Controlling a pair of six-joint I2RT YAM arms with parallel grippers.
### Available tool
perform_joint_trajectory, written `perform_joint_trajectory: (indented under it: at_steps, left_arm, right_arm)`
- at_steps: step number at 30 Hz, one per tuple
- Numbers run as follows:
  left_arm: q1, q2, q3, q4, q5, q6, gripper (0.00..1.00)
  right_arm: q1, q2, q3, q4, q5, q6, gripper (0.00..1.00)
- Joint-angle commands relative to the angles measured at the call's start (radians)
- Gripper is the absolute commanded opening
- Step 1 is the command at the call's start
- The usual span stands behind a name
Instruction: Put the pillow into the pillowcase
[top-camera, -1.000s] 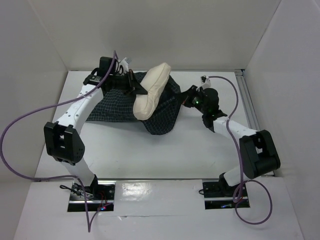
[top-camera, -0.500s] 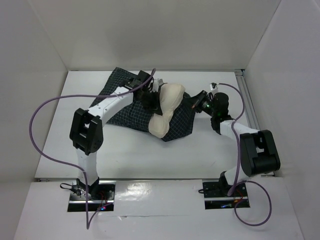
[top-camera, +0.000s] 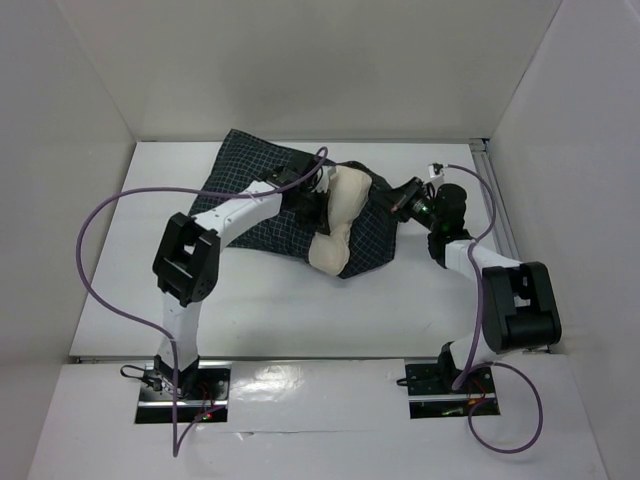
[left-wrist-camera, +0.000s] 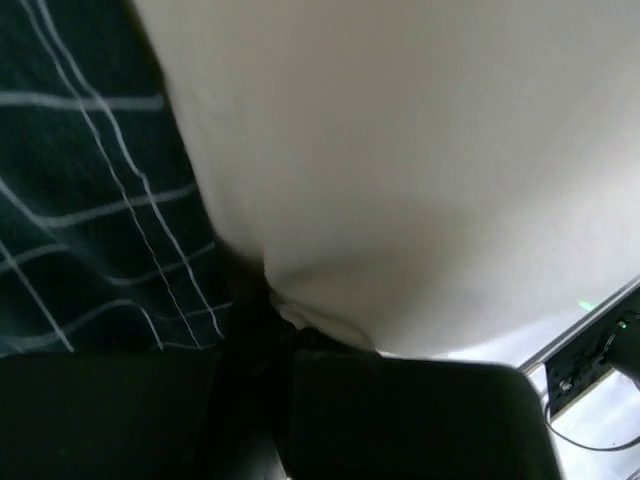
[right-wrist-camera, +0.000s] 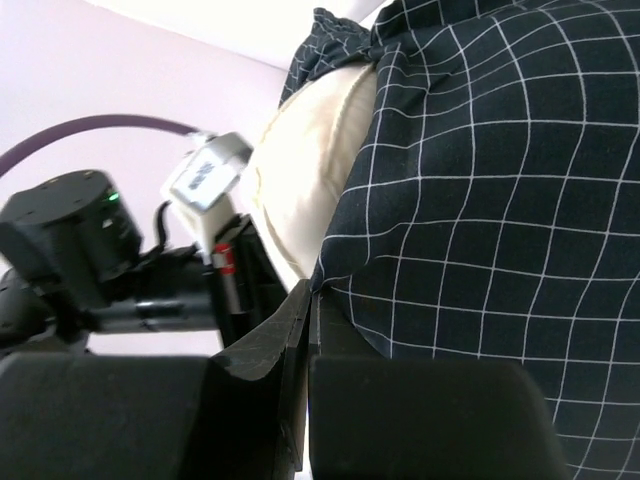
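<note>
The cream pillow (top-camera: 335, 215) lies bent on the navy checked pillowcase (top-camera: 250, 185) at the back middle of the table, its far end tucked under the case's fabric. My left gripper (top-camera: 316, 205) is shut on a fold of the pillow (left-wrist-camera: 400, 150); the pinch (left-wrist-camera: 272, 300) shows in the left wrist view, with the pillowcase (left-wrist-camera: 80, 200) to its left. My right gripper (top-camera: 395, 200) is shut on the pillowcase's edge (right-wrist-camera: 480, 180) at its right side, with the closed jaws (right-wrist-camera: 312, 292) pinching the hem. The pillow (right-wrist-camera: 310, 170) shows inside the opening there.
White enclosure walls stand at the back and both sides. A metal rail (top-camera: 495, 200) runs along the right edge of the table. The left arm's purple cable (top-camera: 100, 230) loops over the left of the table. The left wrist's camera body (right-wrist-camera: 200, 180) sits close to my right gripper.
My left gripper has carried the pillow to the right, deeper under the pillowcase fabric. My right gripper has drawn the case's edge rightward and back. The pillowcase has shifted to the right.
</note>
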Motion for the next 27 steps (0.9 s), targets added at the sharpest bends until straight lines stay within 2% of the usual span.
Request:
perform_joint_trajectory:
  at_steps: [1,4,11,19,23,27]
  left_arm:
    - [0.025,0.145,-0.086,-0.294,-0.17,0.087,0.0]
    - [0.025,0.167,-0.097,-0.28,-0.181,0.098,0.0]
    - [0.025,0.202,-0.103,-0.27,-0.19,0.098,0.0]
    - [0.057,0.325,0.004,-0.268,-0.19,0.088,0.0]
    - [0.069,0.325,-0.02,-0.256,-0.191,0.088,0.0]
    - [0.079,0.334,-0.02,-0.225,-0.159,0.098,0.0]
  right_arm:
    - [-0.066,-0.203,0.14,0.391,0.102,0.04,0.0]
    - [-0.066,-0.214,0.186,0.368,0.125,0.017,0.0]
    - [-0.045,-0.126,0.289,0.499,0.049,0.069,0.0]
    - [0.033,-0.262,0.308,0.352,-0.053,-0.069,0.0]
    - [0.061,-0.312,0.344,0.241,-0.089,-0.149,0.0]
    - [0.13,-0.302,0.355,0.231,-0.149,-0.175,0.0]
